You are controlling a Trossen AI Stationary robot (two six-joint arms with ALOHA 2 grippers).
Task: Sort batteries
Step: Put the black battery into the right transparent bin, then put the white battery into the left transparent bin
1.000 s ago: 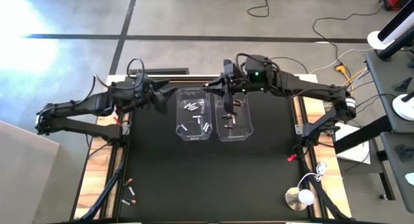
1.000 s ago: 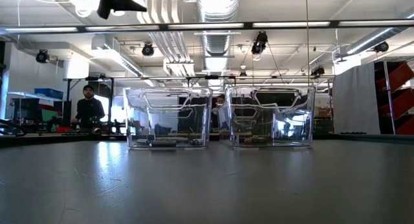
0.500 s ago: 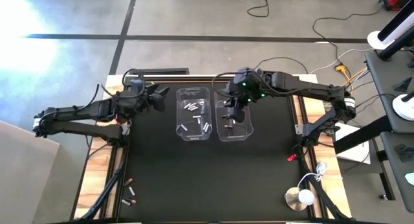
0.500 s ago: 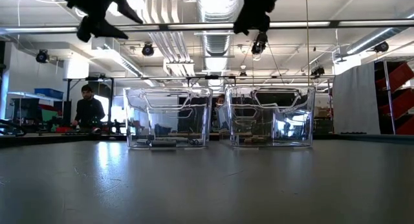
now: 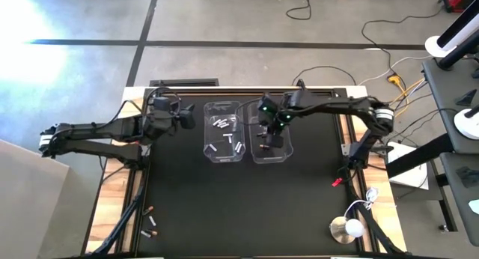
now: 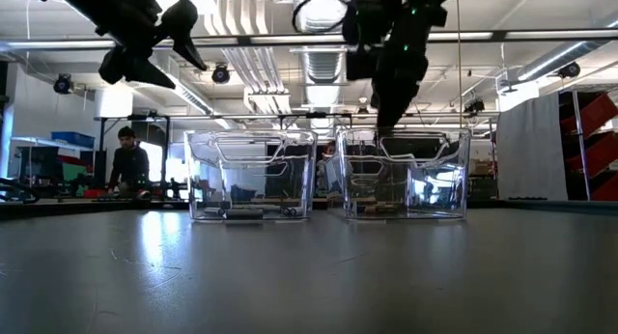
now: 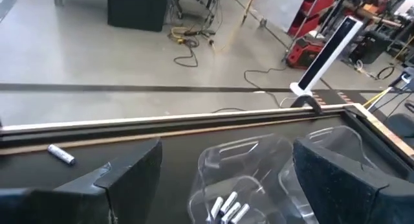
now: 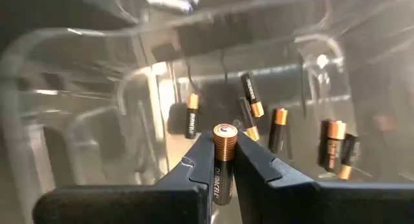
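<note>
Two clear bins stand side by side mid-table. The left bin (image 5: 224, 133) holds silvery-white batteries (image 7: 228, 208). The right bin (image 5: 272, 141) holds dark batteries with copper ends (image 8: 278, 128). My right gripper (image 8: 223, 169) hangs over the right bin (image 6: 404, 175), shut on one dark battery (image 8: 222, 172); in the low view it (image 6: 391, 93) stands just above the rim. My left gripper (image 7: 226, 185) is open, up in the air (image 6: 145, 35), left of the left bin (image 7: 236, 179). My right gripper pinches a dark battery between its two fingers (image 8: 255, 166), coming from above and pointing down into the right bin. The battery lies along the fingers, its copper end (image 8: 224, 134) poking out past the tips. It is lifted clear of the bin's floor.
A loose silvery battery (image 7: 61, 154) lies by the table's far edge. A few more batteries (image 5: 150, 225) lie at the near left corner. A small red clip (image 5: 337, 183) and a white round object (image 5: 348, 229) sit at the right. A person (image 6: 130, 160) stands beyond the table.
My right gripper has moved from the far edge toward the near side and come down over the right bin, still shut on the battery. My left gripper has come down somewhat, staying left of the left bin.
</note>
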